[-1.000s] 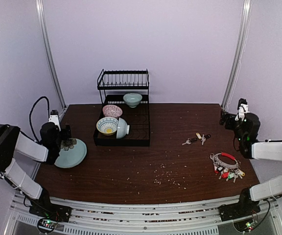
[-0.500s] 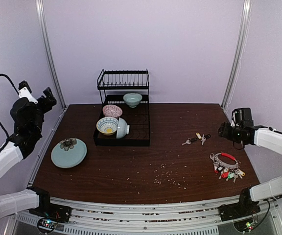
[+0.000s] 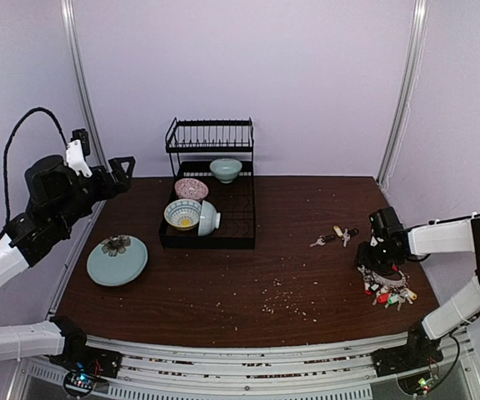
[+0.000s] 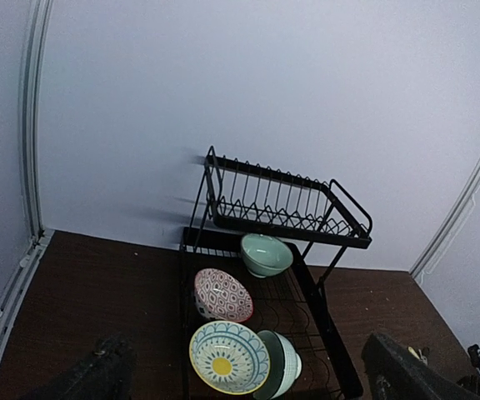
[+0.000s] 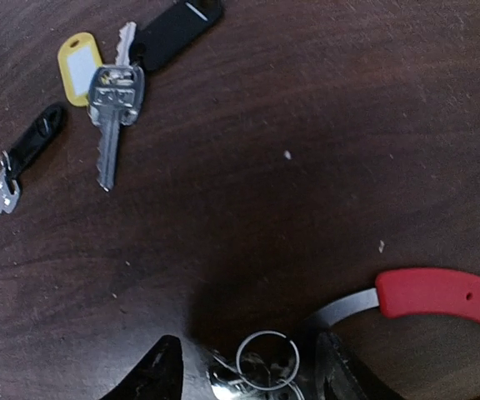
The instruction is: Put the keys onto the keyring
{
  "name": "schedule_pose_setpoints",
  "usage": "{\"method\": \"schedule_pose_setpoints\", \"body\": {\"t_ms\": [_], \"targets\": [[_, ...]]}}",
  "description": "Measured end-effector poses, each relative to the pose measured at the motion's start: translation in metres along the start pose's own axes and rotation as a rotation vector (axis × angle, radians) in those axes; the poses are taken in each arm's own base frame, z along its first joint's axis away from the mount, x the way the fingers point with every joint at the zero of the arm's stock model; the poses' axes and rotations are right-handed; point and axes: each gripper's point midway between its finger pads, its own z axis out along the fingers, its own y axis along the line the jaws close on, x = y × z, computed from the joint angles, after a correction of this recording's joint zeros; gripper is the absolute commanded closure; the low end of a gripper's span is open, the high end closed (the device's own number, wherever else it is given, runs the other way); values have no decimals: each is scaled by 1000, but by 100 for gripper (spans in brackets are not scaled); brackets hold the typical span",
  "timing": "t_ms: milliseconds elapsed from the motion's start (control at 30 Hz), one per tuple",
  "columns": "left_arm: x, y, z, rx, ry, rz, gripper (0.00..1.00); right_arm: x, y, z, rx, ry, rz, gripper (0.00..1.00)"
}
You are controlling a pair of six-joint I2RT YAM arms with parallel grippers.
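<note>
Left pincer (image 3: 122,171): raised high over the left edge of the tabletop (image 3: 223,287), well apart from every item; jaws wide apart, nothing between them. In the left wrist view (image 4: 248,371) both dark fingers (image 4: 98,375) showed at the lower corners, looking towards the dish rack.
Plate (image 3: 115,268): pale blue, flat at the left of the tabletop; a small dark flower-shaped piece (image 3: 117,244) lay on its far part.
Dish rack (image 3: 211,133): black wire, two tiers, at the rear centre against the wall; upper tier bare wire.
Bowls: four on the lower tier. Pale green bowl (image 3: 226,169) upright at the back; pink patterned bowl (image 3: 191,189) tilted; blue-and-yellow patterned bowl (image 3: 182,213) tilted towards the front; a second pale green bowl (image 3: 209,218) on its side, touching the blue one.
Crumbs (image 3: 286,292): pale specks scattered right of the tabletop's centre.
Keys (image 3: 336,237): loose in a short row on the tabletop, right of the rack and apart from the keyring. The right wrist view showed a silvery key (image 5: 111,108) with a yellow tag (image 5: 77,57) and a black tag (image 5: 177,25), plus a smaller key on a black tag (image 5: 23,158).
Right pincer (image 3: 373,258): low over the keyring's far-left part; jaws apart, gripping nothing, a small metal ring (image 5: 265,360) between the fingers (image 5: 152,375); contact could not be told.
Keyring (image 3: 387,287): flat near the right edge of the tabletop; red clip (image 5: 440,296) on a silvery band, coloured tags bunched on its near side.
</note>
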Motion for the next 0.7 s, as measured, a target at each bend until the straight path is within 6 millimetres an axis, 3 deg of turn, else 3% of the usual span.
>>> {"method": "schedule_pose_setpoints", "body": {"t_ms": [167,333,500,700], "targets": [[-2,2,-10,-1,5,1,2,-7,34,9,-58,-27,-45,52],[-10,2,-18,5,-19,-5,2,19,118,9,-186,13,-203,54],[-12,3,-20,1,-27,-4,2,81,197,-9,-316,95,-384,58],[-12,4,-21,-1,-23,4,2,195,279,-56,-518,260,-691,57]]}}
